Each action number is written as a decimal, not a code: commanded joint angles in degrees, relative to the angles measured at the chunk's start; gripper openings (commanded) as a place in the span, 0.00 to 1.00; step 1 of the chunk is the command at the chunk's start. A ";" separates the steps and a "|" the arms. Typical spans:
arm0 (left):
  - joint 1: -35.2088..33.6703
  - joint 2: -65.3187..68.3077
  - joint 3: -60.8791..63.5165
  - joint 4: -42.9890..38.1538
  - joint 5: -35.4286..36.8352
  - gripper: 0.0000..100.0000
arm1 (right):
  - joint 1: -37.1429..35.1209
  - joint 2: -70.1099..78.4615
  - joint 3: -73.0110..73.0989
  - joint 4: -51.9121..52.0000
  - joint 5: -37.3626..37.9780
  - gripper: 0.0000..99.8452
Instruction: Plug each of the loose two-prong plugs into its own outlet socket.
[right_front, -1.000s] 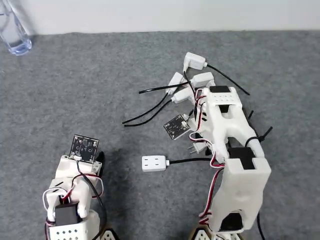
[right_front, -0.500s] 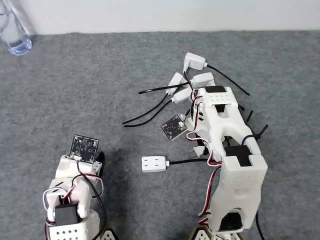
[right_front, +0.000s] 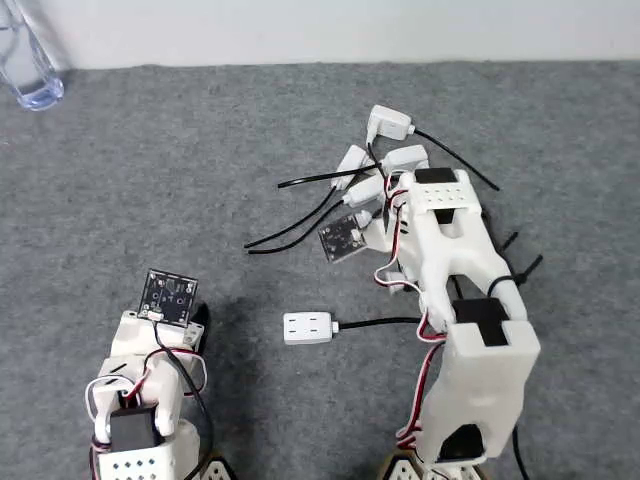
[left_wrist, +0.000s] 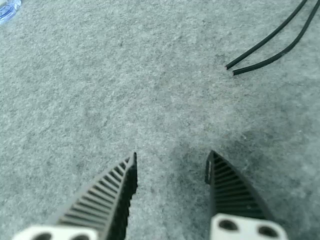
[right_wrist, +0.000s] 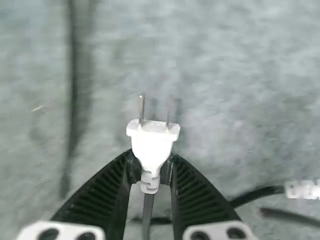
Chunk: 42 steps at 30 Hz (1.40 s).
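Note:
A white two-prong plug (right_wrist: 151, 137) sits between the black ribbed fingers of my right gripper (right_wrist: 150, 162), which is shut on it, prongs pointing away over the grey carpet. The right arm (right_front: 455, 250) stands at the table's right side. A white outlet socket (right_front: 308, 326) with a black cord lies left of that arm. Several more white sockets (right_front: 385, 160) lie in a cluster beyond the arm. My left gripper (left_wrist: 172, 159) hangs open over bare carpet, nothing between its fingers. The left arm (right_front: 150, 370) is at the near left.
Two black cable ends (left_wrist: 270, 47) lie ahead of the left gripper. The same loose cables (right_front: 300, 215) trail left from the socket cluster. A clear glass vessel (right_front: 28, 70) stands at the far left corner, by the white wall.
The right arm's wrist has shifted away from the socket toward the socket cluster. The plug's prongs that showed beside the arm are now hidden under it. The left arm has not moved.

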 joint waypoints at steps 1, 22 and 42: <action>0.09 -0.53 -0.13 0.70 0.09 0.21 | 0.40 0.57 -0.53 -6.29 -3.43 0.01; 0.35 -0.53 -0.13 0.53 0.09 0.21 | -2.77 -5.49 3.34 -2.86 -7.91 0.13; 0.26 -0.62 -0.13 0.53 0.09 0.21 | -3.47 0.57 3.52 -4.53 -2.90 0.02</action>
